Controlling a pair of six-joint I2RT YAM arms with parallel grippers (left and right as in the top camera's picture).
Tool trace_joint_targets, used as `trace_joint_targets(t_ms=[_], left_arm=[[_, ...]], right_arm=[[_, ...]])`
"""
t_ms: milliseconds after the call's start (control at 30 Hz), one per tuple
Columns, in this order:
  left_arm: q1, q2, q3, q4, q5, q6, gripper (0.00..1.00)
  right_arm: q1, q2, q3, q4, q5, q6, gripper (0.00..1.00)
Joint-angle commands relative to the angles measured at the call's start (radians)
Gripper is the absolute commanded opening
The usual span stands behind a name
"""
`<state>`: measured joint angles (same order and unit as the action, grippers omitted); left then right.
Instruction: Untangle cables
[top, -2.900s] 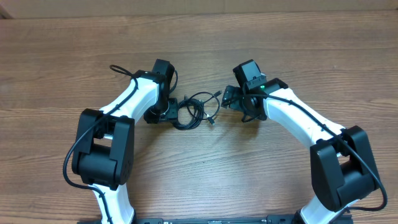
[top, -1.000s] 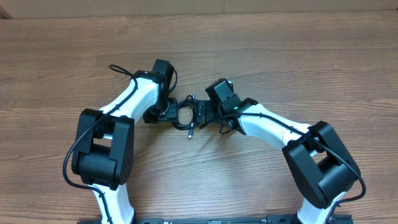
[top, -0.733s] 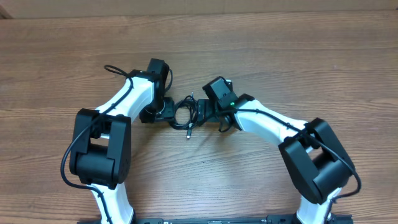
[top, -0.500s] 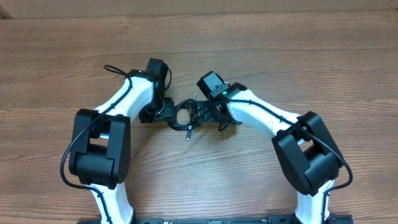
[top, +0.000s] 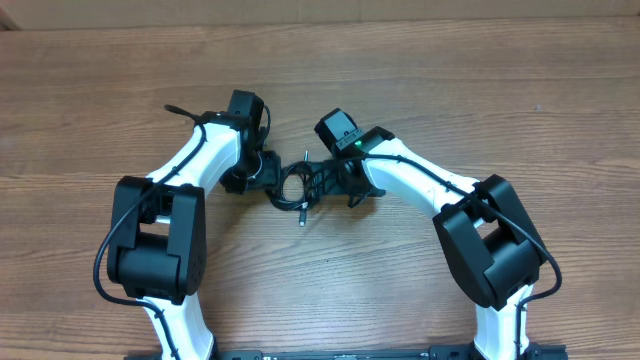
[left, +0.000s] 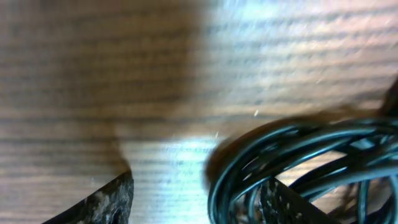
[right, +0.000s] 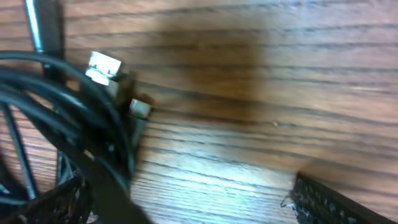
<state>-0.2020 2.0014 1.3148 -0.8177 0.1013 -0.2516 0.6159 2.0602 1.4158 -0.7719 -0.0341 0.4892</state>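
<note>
The cables (top: 296, 187) lie between left jaws and right jaws — the left part open, the right spread wide.

Glossy black cables (left: 231, 174) on grained wooden table (top: 420, 60)

Bare tabletop (top: 320, 70) beyond and before the cables (top: 295, 186), their flanks hemmed by left fingers (left: 109, 200) and right fingers (right: 339, 200)
</note>
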Motion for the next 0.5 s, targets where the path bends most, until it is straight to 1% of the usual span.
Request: trace_joint_targets(t_ms=[0,100,200,400,467], left_arm=[[-0.001,0.072,-0.052,0.045,0.056,0.011,0.67],[-0.001,0.072,-0.052,0.033,0.031,0.007,0.65],[-0.001,0.072,-0.063,0.016,-0.063,-0.019,0.64],[0.005,0.072,-0.127,0.03,-0.287,-0.168,0.64],[0.016,0.072,-0.137,0.023,-0.328,-0.196,0.65]], right_arm=[[0.003,0.061,-0.006,0.023,-0.08,-0.023,1.0],[0.003,0.061,-0.006,0.023,-0.078,-0.019,1.0],[0.003,0.061,-0.009,0.021,-0.061,-0.008,1.0],[0.003,0.061,-0.021,0.024,-0.047,0.011,1.0],[0.003,0.061,-0.022,0.022,-0.042,0.016,1.0]])
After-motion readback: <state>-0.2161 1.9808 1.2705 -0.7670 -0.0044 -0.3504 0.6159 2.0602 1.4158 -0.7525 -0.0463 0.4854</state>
